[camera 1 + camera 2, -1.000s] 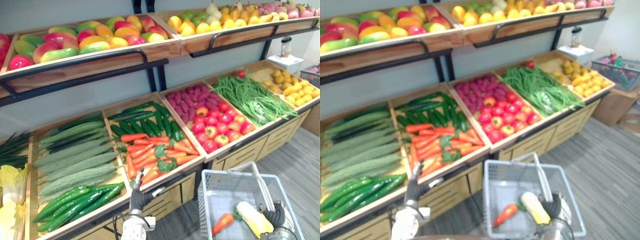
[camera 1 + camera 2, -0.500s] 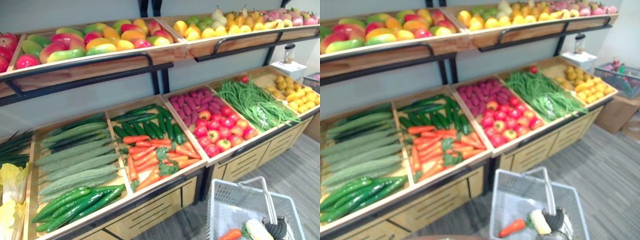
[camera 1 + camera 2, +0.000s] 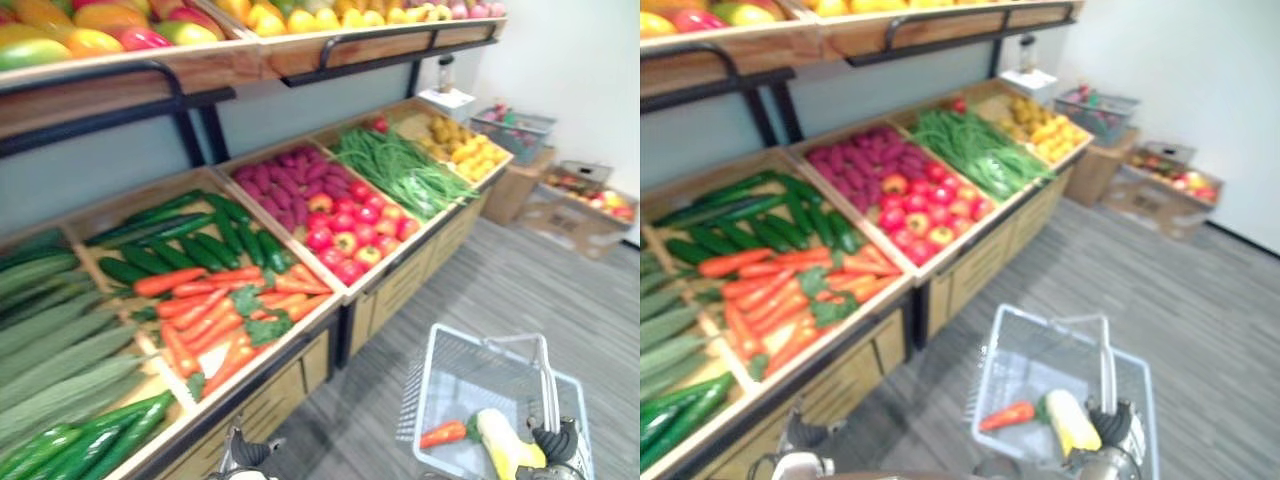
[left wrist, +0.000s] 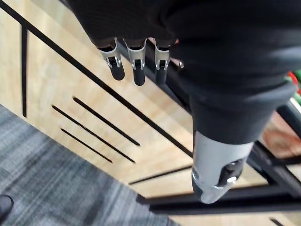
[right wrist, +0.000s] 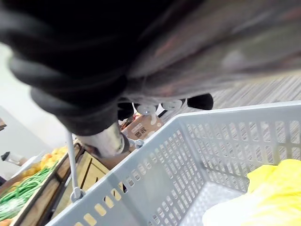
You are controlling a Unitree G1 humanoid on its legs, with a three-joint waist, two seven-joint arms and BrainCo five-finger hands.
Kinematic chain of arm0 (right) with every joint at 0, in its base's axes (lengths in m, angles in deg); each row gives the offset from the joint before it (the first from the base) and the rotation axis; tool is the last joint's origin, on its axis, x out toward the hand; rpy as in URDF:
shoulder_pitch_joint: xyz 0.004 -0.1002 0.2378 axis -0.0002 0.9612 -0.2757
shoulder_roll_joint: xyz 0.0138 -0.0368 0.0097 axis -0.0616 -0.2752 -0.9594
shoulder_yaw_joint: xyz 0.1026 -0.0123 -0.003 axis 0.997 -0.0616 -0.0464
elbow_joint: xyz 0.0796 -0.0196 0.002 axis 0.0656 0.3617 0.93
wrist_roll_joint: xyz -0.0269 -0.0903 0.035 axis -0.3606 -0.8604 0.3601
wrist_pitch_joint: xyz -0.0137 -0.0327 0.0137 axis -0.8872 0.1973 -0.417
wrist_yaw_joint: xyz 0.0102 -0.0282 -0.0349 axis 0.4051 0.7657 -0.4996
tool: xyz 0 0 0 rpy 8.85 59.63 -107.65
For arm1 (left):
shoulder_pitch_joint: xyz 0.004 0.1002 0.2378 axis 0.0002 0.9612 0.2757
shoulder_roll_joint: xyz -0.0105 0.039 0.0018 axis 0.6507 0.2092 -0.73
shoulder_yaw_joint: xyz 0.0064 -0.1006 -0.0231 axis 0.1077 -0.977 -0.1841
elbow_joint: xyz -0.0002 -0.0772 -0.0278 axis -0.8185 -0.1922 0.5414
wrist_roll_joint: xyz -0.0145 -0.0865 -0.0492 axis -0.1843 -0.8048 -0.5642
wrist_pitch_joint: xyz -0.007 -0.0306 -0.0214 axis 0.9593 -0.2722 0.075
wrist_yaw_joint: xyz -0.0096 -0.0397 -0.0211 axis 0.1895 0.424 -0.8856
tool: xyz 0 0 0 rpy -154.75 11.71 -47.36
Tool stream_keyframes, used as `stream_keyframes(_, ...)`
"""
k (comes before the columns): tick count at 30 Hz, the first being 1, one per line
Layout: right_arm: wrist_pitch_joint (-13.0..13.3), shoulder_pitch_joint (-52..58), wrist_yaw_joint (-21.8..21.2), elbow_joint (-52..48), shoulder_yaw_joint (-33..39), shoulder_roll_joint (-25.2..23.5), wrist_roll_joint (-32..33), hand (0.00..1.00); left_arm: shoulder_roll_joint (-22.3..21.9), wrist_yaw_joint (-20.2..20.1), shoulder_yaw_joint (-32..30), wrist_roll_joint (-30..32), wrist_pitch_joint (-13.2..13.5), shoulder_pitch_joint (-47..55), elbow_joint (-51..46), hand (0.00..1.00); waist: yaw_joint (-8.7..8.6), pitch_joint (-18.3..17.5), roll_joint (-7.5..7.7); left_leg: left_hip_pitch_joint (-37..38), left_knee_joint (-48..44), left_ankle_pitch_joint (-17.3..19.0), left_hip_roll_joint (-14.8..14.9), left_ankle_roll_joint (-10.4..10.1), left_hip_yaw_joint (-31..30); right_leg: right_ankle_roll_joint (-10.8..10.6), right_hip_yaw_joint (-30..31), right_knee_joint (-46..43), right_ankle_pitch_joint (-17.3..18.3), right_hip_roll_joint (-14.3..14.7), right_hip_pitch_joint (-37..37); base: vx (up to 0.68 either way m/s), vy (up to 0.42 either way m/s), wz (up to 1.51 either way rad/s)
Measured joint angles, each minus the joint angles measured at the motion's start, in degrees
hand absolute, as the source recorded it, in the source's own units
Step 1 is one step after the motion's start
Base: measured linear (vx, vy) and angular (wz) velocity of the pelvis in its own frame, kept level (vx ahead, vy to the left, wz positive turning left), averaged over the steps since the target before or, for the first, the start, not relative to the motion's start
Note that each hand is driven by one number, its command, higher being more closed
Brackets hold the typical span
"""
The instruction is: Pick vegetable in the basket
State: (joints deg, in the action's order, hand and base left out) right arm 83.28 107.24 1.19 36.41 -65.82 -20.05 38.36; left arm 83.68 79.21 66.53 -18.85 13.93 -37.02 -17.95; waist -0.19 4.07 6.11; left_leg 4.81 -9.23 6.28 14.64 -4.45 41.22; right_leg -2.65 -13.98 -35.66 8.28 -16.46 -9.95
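The right hand has its fingers curled round the handle of a grey plastic basket, which hangs under it. On the basket's floor, right below this hand, lies a pale yellow vegetable. An orange carrot lies just beyond it, towards the robot's left.

The left hand hangs with its fingers straight and loose, holding nothing, close in front of a wooden cabinet front with black slots. Above and ahead of this hand, the stall's wooden bins hold a heap of carrots and dark cucumbers. Farther to its right are red tomatoes and then green beans.
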Motion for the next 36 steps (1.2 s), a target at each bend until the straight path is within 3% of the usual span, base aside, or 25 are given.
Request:
stream_keyframes(1,0.26,-0.75,0.42,2.33,-0.29,0.33,0.03,1.00,0.73,0.05,0.30,-0.11,0.00,0.08,0.01,0.00,-0.75,-0.20,1.35,-0.67,-2.23,-0.17,-0.01,-0.37,0.31,-1.15,-0.69,-0.86,0.15,-1.01,-1.18,-0.02,-0.308,-0.48)
stream_keyframes(2,0.24,-1.50,0.42,3.99,-0.28,0.85,0.04,1.00,0.64,0.01,0.18,-0.12,-0.16,-0.15,0.31,0.00,-1.25,-0.10,1.65,-1.44,-3.31,-0.25,0.20,-0.32,0.20,-0.84,-1.89,-1.44,-0.02,-0.49,-2.03,-0.04,-0.296,-0.61)
stream_keyframes(3,0.02,-3.54,0.42,6.50,-0.41,1.72,0.30,1.00,0.75,0.02,0.16,-0.13,-0.06,-0.49,1.52,0.00,-0.90,-0.13,1.04,-4.32,-3.63,0.59,-0.25,0.30,-3.09,-0.24,-0.96,2.86,-0.42,1.34,-2.13,-0.07,-0.169,-0.75)
stream_keyframes(4,0.01,-5.33,0.81,8.17,0.37,2.67,0.32,1.00,0.80,0.07,0.06,-0.14,0.21,-1.06,2.92,0.00,-0.20,-0.57,-1.14,-5.92,2.23,-0.08,-3.93,0.90,-7.31,-1.21,2.46,11.19,0.88,3.15,0.10,-0.19,-0.029,-0.88)
stream_keyframes(5,0.07,-6.11,0.93,8.61,0.46,2.97,0.27,1.00,0.75,0.24,-0.05,-0.15,0.37,-1.01,2.75,0.00,0.12,0.50,-0.90,-5.38,3.46,-2.73,-4.86,1.07,-6.79,-1.45,2.79,7.23,3.38,2.21,-1.02,-0.19,0.004,-0.57)
stream_keyframes(6,-0.02,-6.89,0.86,10.44,0.14,2.28,0.29,1.00,2.97,0.39,-0.39,-0.30,0.00,-2.18,3.38,0.00,-0.59,1.31,1.97,-6.37,0.14,-3.06,-5.57,1.79,-4.79,-4.67,3.84,3.89,7.01,-1.36,-0.58,-0.15,-0.070,-0.32)
stream_keyframes(7,-0.09,-6.56,0.86,11.15,-0.33,2.13,0.29,1.00,4.19,0.38,-0.32,-0.33,-0.13,-2.26,3.38,0.00,-0.50,1.06,2.68,-7.77,-2.22,-2.79,-4.82,1.91,-4.48,-6.86,3.92,5.93,8.48,-1.35,-0.06,-0.05,-0.262,-0.27)
stream_keyframes(11,0.07,-4.62,1.86,11.36,-2.73,4.64,0.28,1.00,4.25,0.44,1.28,-0.36,-0.02,-0.54,3.44,0.00,-0.97,1.68,-2.40,-8.16,-8.68,-2.73,5.18,1.15,-3.75,-3.18,3.06,14.69,6.14,8.18,4.64,-0.06,-0.315,-0.45)
stream_keyframes(13,0.18,-2.64,2.87,11.35,-3.06,5.70,0.29,1.00,4.31,0.33,3.21,-0.34,0.15,0.08,3.44,0.00,-1.33,2.26,-2.98,-7.43,-11.60,-3.15,7.78,0.56,-4.34,-3.05,2.57,14.99,6.22,10.19,6.45,-0.12,-0.244,-0.21)
stream_keyframes(15,0.49,-0.94,3.53,11.37,-3.17,6.82,0.35,1.00,4.33,0.25,4.29,-0.35,0.21,-0.01,3.36,0.00,-1.33,2.38,-4.80,-7.21,-14.41,-4.08,9.48,-0.05,-6.15,-1.80,3.36,16.52,6.09,11.58,8.45,-0.09,-0.129,-0.21)
stream_keyframes(16,0.55,-0.34,3.80,11.38,-3.44,7.45,0.32,1.00,4.30,0.21,4.48,-0.35,0.25,0.10,3.36,0.00,-1.53,2.95,-4.10,-7.95,-16.26,-4.79,8.99,-0.18,-10.41,-1.14,4.50,17.02,5.69,11.82,8.94,-0.08,-0.027,-0.54)
stream_keyframes(18,0.80,-1.36,3.82,12.54,-3.69,9.21,0.29,1.00,3.94,0.23,4.51,-0.37,0.56,2.18,3.23,0.00,-0.83,3.16,-4.70,-8.55,-17.58,-2.75,1.20,-3.15,-27.13,-1.23,10.00,17.90,4.14,11.00,8.55,-0.08,0.062,-1.07)
stream_keyframes(20,0.79,-2.80,3.77,13.14,-3.77,9.33,0.29,1.00,3.74,0.06,4.57,-0.40,0.67,3.74,3.23,0.00,-0.59,3.14,-5.52,-8.23,-18.64,-0.85,-1.78,-3.46,-30.86,-1.70,13.92,19.39,2.40,11.63,7.16,-0.04,0.122,-1.15)
stream_keyframes(24,0.76,-1.95,3.29,13.09,-3.22,9.12,0.24,1.00,3.81,-2.46,5.17,-1.91,1.68,4.91,3.36,0.00,0.06,3.23,-6.15,-6.57,-17.56,1.64,-2.58,-3.05,-29.48,-3.17,18.04,26.85,-2.34,12.02,8.32,-0.01,0.177,-0.74)
stream_keyframes(28,0.49,-1.97,2.02,13.19,-0.73,8.78,0.35,1.00,4.25,-4.88,7.36,-1.24,2.60,4.56,3.49,0.00,-1.44,2.25,-7.41,-1.37,-2.00,6.95,-3.98,-2.86,-27.91,-4.72,19.88,31.61,-7.21,12.07,6.53,-0.02,0.245,-0.24)
stream_keyframes(31,0.78,-1.64,0.83,12.63,-0.85,7.55,0.33,1.00,7.51,-6.28,8.63,-1.24,2.60,3.09,3.94,0.00,-1.38,1.79,-4.05,-0.40,3.62,3.45,-7.58,-1.80,-26.17,-5.30,21.43,31.27,-8.66,9.85,3.80,-0.08,0.112,-0.22)
stream_keyframes(34,0.76,-2.29,-0.26,12.62,-1.04,7.51,0.31,1.00,8.53,-6.85,8.62,-1.28,2.55,2.38,3.99,0.00,-1.34,2.17,-2.08,0.57,5.12,2.55,-8.93,-1.33,-24.40,-5.55,22.86,28.81,-8.83,9.27,2.08,-0.04,0.069,-0.27)
stream_keyframes(36,0.76,-2.66,-0.43,12.63,-1.50,7.33,0.27,1.00,9.09,-6.83,8.50,-1.30,2.51,2.08,4.00,0.00,-1.49,2.51,-1.67,0.69,5.08,2.58,-9.16,-1.27,-24.18,-5.54,22.69,28.21,-8.82,9.08,2.06,-0.04,0.035,-0.11)
